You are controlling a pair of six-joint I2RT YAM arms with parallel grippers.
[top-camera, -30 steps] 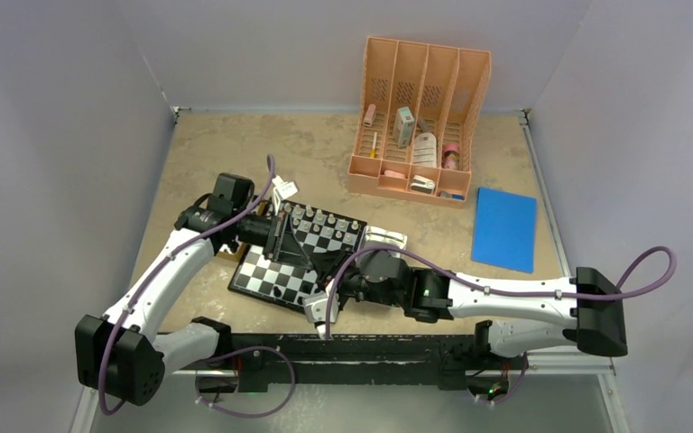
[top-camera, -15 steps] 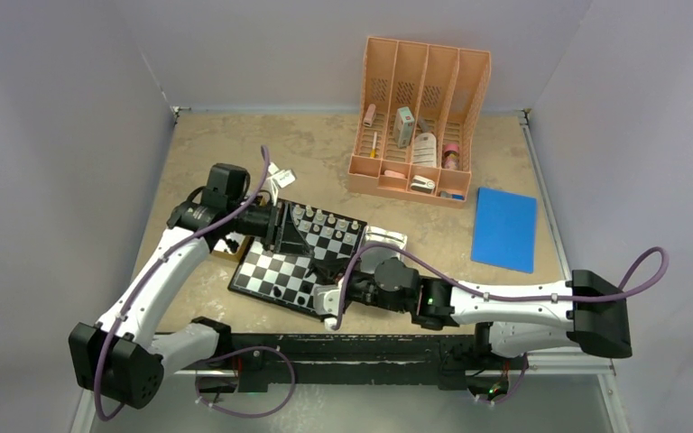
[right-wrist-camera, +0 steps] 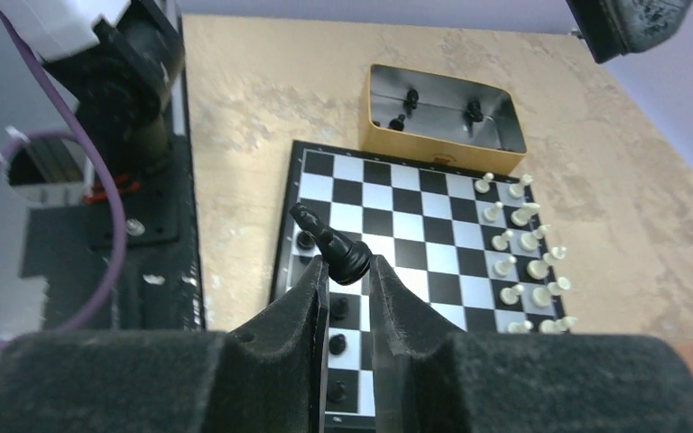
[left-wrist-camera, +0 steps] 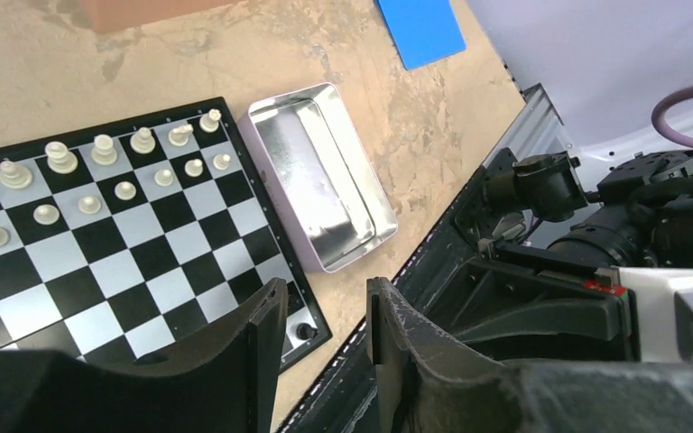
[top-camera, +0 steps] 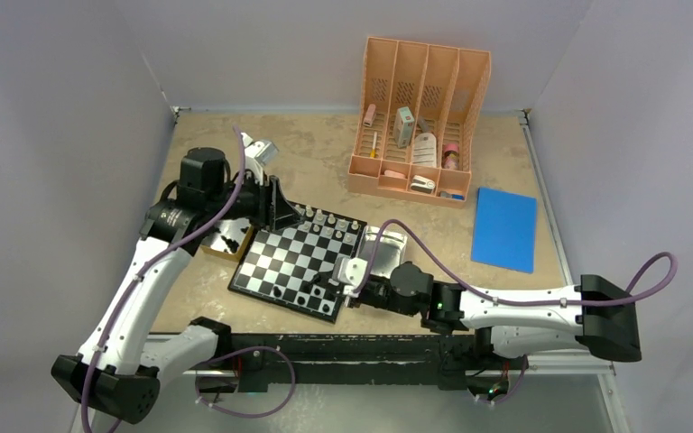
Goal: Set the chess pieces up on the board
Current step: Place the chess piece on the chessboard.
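The board (top-camera: pixel 281 257) lies at the table's middle, with white chess pieces (top-camera: pixel 325 219) lined along its far edge and a few black ones (top-camera: pixel 302 296) along its near edge. My right gripper (right-wrist-camera: pixel 347 266) hovers over the board's near corner, shut on a tilted black chess piece (right-wrist-camera: pixel 336 246); from above, the same right gripper (top-camera: pixel 332 278) shows there. My left gripper (left-wrist-camera: pixel 325 293) is open and empty, raised above the board's far-left corner, where the left gripper (top-camera: pixel 281 212) appears in the top view. A white piece (left-wrist-camera: pixel 304 331) stands on the corner square below it.
A gold tin (right-wrist-camera: pixel 442 122) holding a few black pieces sits beside the board's left edge. A silver tray (top-camera: pixel 383 250) lies at the board's right. A peach desk organizer (top-camera: pixel 420 122) stands at the back, and a blue pad (top-camera: pixel 503 228) lies at the right.
My left gripper has opened and drawn up and back off the board toward the far left. My right gripper has carried the black piece over the board's near corner.
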